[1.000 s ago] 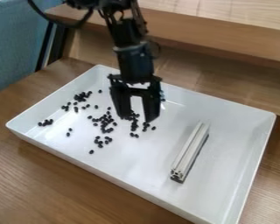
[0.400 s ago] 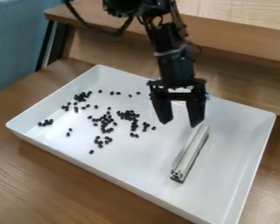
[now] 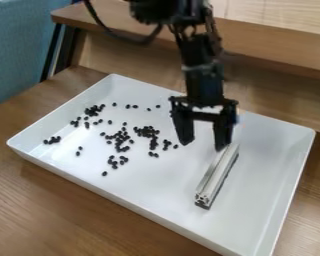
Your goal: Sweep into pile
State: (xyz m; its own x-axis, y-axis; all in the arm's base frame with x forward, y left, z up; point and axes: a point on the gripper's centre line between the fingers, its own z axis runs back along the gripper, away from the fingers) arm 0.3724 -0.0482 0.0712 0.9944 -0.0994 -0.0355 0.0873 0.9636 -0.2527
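Nearest to the camera was the brown wooden table (image 3: 69,210), and on it stood a white rectangular tray (image 3: 156,185) with low raised walls. Inside the tray, toward its right part in the view, a pale metal bar (image 3: 216,177) lay lengthwise, its near end lower in the view. To the left of the bar, well apart from it, many small black beans (image 3: 148,132) were spread in loose clusters, with some single ones between. Farther, the black gripper (image 3: 203,145) hung down over the tray with its two fingers (image 3: 223,130) wide apart, and it held nothing between them. One fingertip was at the far end of the bar, perhaps touching it. Behind the tray there was a wooden shelf (image 3: 269,47), and at the upper left, a blue surface (image 3: 19,55).
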